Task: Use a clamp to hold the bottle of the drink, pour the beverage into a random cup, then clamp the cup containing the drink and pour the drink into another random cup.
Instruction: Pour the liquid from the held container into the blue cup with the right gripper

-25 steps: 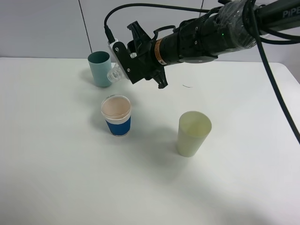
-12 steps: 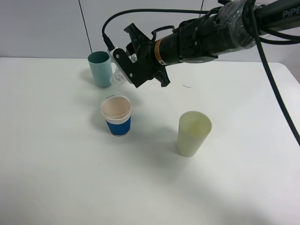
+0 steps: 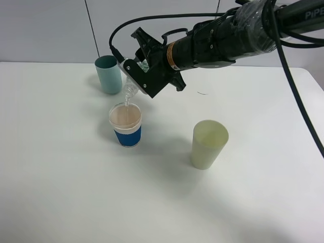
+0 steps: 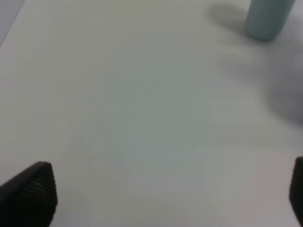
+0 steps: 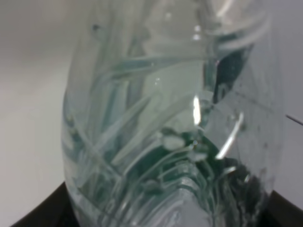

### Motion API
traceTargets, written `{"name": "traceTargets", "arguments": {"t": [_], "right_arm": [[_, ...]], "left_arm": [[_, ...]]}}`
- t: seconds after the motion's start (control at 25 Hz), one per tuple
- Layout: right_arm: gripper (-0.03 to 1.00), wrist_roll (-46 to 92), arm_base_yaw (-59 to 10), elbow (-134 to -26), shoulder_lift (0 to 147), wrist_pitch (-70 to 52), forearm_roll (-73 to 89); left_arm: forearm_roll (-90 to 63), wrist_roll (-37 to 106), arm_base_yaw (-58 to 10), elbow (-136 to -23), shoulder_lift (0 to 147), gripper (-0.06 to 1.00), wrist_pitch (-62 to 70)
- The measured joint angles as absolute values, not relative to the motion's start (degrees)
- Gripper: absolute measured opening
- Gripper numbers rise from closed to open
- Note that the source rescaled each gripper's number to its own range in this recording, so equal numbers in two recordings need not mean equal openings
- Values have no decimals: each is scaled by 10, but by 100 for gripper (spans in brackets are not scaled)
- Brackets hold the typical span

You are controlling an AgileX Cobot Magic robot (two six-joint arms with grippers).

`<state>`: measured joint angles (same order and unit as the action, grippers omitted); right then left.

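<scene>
My right gripper point(image 3: 144, 71) is shut on a clear plastic bottle point(image 3: 130, 87), tilted mouth-down over the blue-banded paper cup point(image 3: 126, 124). A thin stream of clear liquid falls from the bottle's mouth into that cup. In the right wrist view the bottle point(image 5: 170, 113) fills the frame, with liquid moving inside it. A teal cup point(image 3: 108, 74) stands behind the bottle, and a pale green cup point(image 3: 208, 144) stands to the right. My left gripper point(image 4: 165, 189) is open over bare table, with only its dark fingertips point(image 4: 31, 189) showing; the teal cup point(image 4: 267, 18) is far from it.
The white table point(image 3: 66, 192) carries only the three cups. My right arm point(image 3: 228, 35) and its black cables span the back right. A small dark mark point(image 3: 202, 92) lies on the table behind the pale green cup.
My right gripper has rotated and tipped the bottle further mouth-down over the blue-banded cup. Liquid now streams into the cup. The cups have not moved.
</scene>
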<state>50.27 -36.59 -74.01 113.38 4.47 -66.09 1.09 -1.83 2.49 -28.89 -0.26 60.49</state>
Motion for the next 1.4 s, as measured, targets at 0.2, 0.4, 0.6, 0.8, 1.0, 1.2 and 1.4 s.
{"name": "traceTargets", "arguments": {"t": [0.2, 0.4, 0.6, 0.8, 1.0, 1.2, 1.4], "right_arm": [[0, 520, -366, -740, 1134, 45, -661], [0, 543, -366, -740, 1134, 45, -661], [0, 555, -366, -740, 1134, 45, -661], [0, 560, -366, -740, 1134, 43, -661], [0, 579, -366, -740, 1134, 29, -661], [0, 581, -366, -740, 1134, 29, -661], [0, 582, -366, -740, 1134, 29, -661]], "left_arm": [[11, -18, 25, -289, -3, 100, 605], [11, -18, 25, -289, -3, 100, 605], [11, -18, 25, -289, -3, 100, 605], [11, -18, 25, -289, -3, 100, 605], [11, -18, 25, -289, -3, 100, 605], [11, -18, 25, -289, -3, 100, 605], [11, -18, 25, -289, -3, 100, 605]]}}
